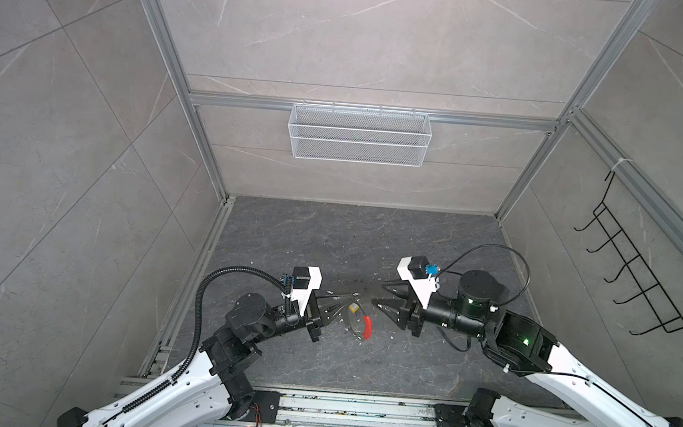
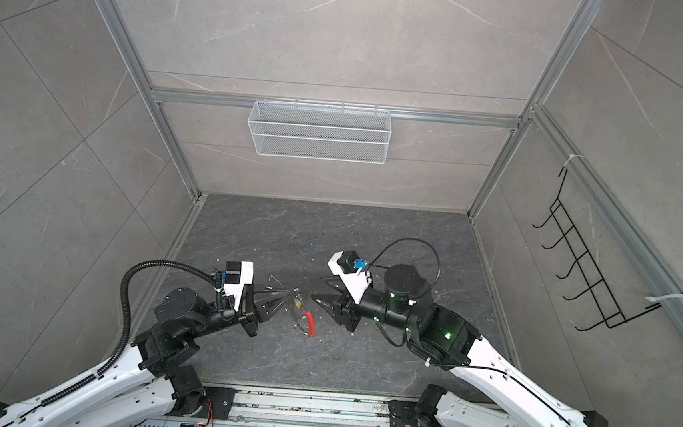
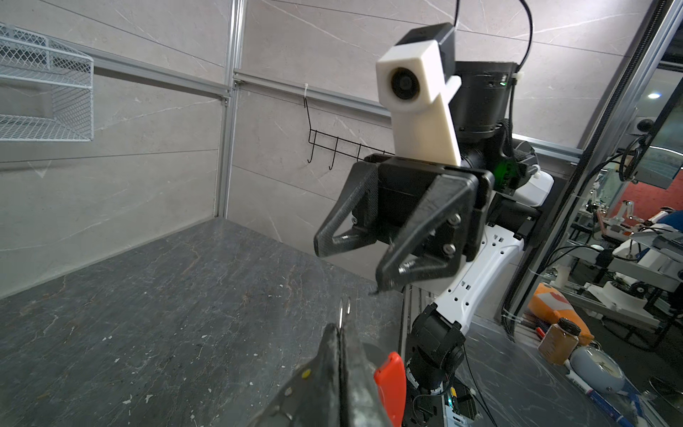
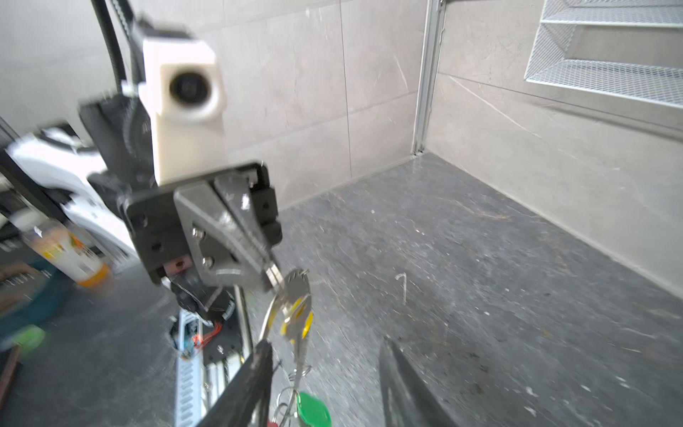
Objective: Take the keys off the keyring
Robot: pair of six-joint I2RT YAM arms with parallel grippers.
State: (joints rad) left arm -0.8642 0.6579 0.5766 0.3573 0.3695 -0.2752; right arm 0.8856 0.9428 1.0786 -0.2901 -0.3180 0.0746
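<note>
My left gripper (image 1: 350, 297) (image 3: 340, 329) is shut on the top of the keyring (image 1: 350, 320), holding it well above the dark floor. The ring's red segment (image 1: 367, 326) (image 3: 391, 384) hangs on the side toward the right arm. The keys dangle from the ring. The yellow-headed key (image 4: 295, 318) (image 1: 353, 308) is just under the left fingertips, and the green-headed key (image 4: 313, 408) is lower, blurred. My right gripper (image 1: 380, 297) (image 4: 325, 355) faces the ring from the right, open. The keys hang in front of its fingertips.
A white wire basket (image 1: 358, 134) hangs on the back wall and a black hook rack (image 1: 635, 271) on the right wall. A small bent metal piece (image 4: 403, 284) and pale specks lie on the floor. A metal rail (image 1: 337, 406) runs along the front edge.
</note>
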